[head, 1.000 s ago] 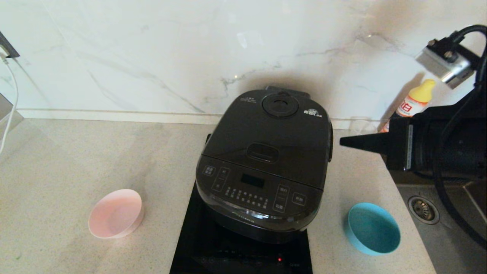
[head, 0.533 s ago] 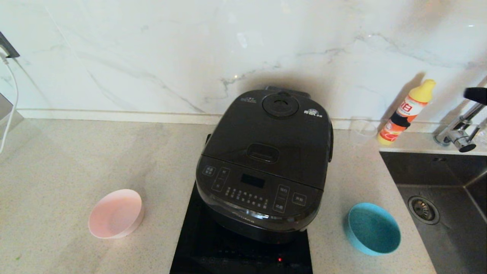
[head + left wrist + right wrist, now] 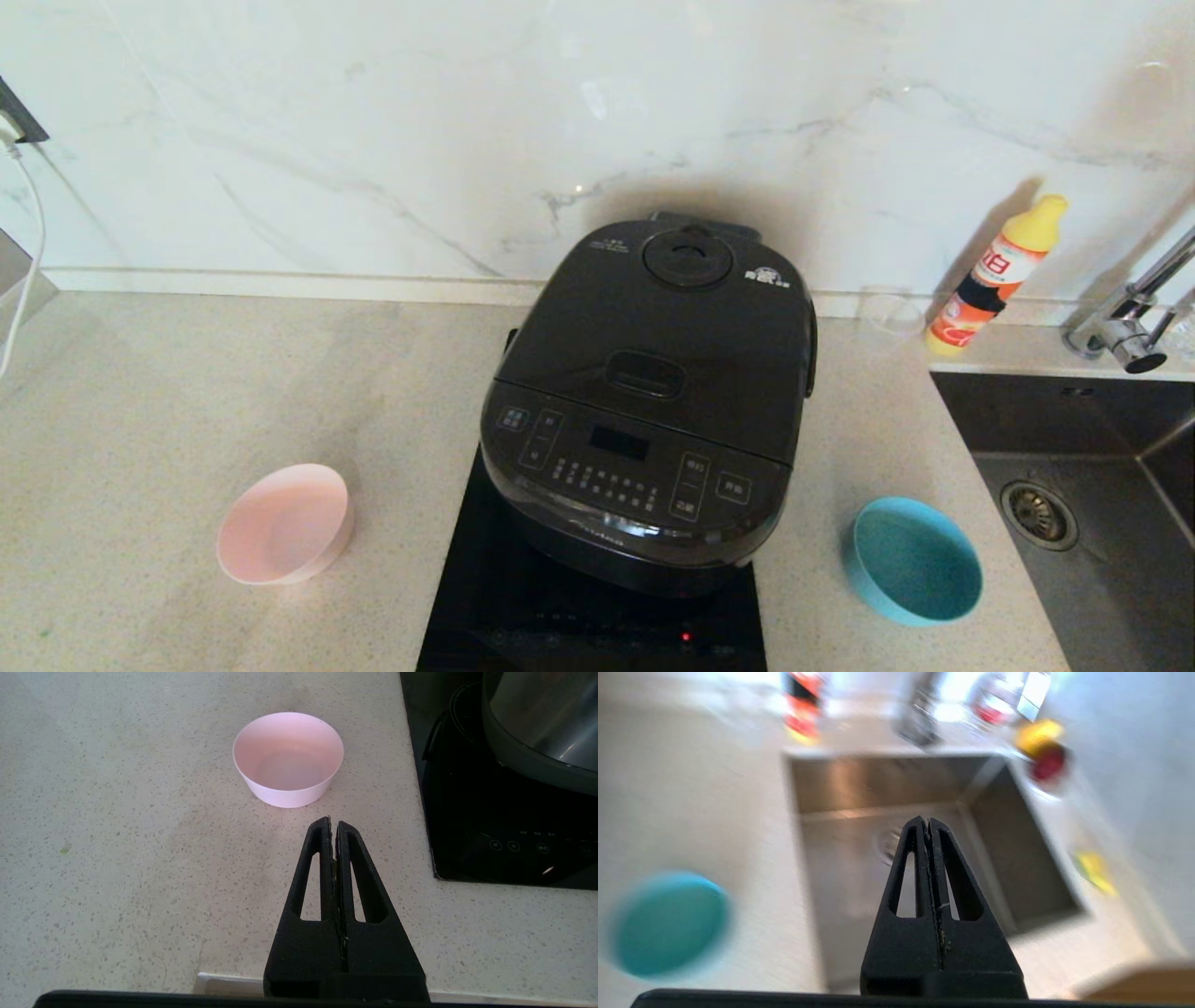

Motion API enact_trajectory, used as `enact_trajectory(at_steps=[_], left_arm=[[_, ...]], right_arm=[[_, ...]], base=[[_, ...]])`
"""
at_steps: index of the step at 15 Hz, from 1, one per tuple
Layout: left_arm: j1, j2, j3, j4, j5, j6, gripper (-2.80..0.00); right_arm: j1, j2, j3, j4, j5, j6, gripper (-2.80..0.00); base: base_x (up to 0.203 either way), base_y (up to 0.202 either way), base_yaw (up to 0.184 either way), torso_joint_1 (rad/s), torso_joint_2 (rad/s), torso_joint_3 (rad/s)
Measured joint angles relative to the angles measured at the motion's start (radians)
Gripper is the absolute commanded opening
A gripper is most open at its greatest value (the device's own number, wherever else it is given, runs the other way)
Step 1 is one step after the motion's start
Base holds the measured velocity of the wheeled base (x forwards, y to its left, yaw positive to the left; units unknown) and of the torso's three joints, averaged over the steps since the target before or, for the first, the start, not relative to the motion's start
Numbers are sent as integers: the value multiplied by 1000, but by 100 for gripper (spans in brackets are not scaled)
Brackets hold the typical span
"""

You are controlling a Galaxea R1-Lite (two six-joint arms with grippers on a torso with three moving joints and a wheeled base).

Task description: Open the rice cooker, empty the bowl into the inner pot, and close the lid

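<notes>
The black rice cooker (image 3: 653,411) stands mid-counter on a black induction hob, its lid (image 3: 667,327) down and shut. The inner pot is hidden under it. A pink bowl (image 3: 283,525) (image 3: 288,759) sits to the cooker's left and a teal bowl (image 3: 915,560) (image 3: 668,921) to its right; both look empty. My left gripper (image 3: 333,822) is shut on nothing, hovering over the counter just short of the pink bowl. My right gripper (image 3: 927,821) is shut and empty above the sink. Neither arm shows in the head view.
A steel sink (image 3: 1074,485) with a tap (image 3: 1125,327) lies at the right. A yellow-capped bottle (image 3: 999,275) and a clear glass (image 3: 889,317) stand by the back wall. The black hob (image 3: 485,597) stops short of the counter's front edge. A white cable (image 3: 23,252) hangs at far left.
My right arm, which reached in from the right beside the cooker a second ago, has drawn back out of the head view. The cooker and bowls have not moved.
</notes>
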Motion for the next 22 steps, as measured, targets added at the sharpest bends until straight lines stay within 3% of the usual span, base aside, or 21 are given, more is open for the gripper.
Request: enact_trajectory(at_steps=[3, 5, 7, 12, 13, 22], left_arm=[[0, 0, 0, 0, 0, 0, -280], [0, 0, 0, 0, 0, 0, -280], [0, 0, 0, 0, 0, 0, -280], [0, 0, 0, -1, 0, -2, -280], [-1, 0, 0, -1, 0, -2, -280], [0, 0, 0, -1, 0, -2, -280]], right_arm=[[-100, -209, 237, -7, 61, -87, -280], [-126, -323, 409, -51, 88, -94, -280], [-136, -441, 550, -98, 169, -71, -280], [-141, -541, 666, -138, 634, -1, -280], [-141, -545, 676, -140, 671, 11, -280], [-140, -554, 688, -129, 679, 10, -280]], base=[[0, 0, 0, 0, 0, 0], [0, 0, 0, 0, 0, 0], [0, 0, 0, 0, 0, 0], [0, 0, 0, 0, 0, 0], [0, 0, 0, 0, 0, 0], [0, 0, 0, 0, 0, 0]])
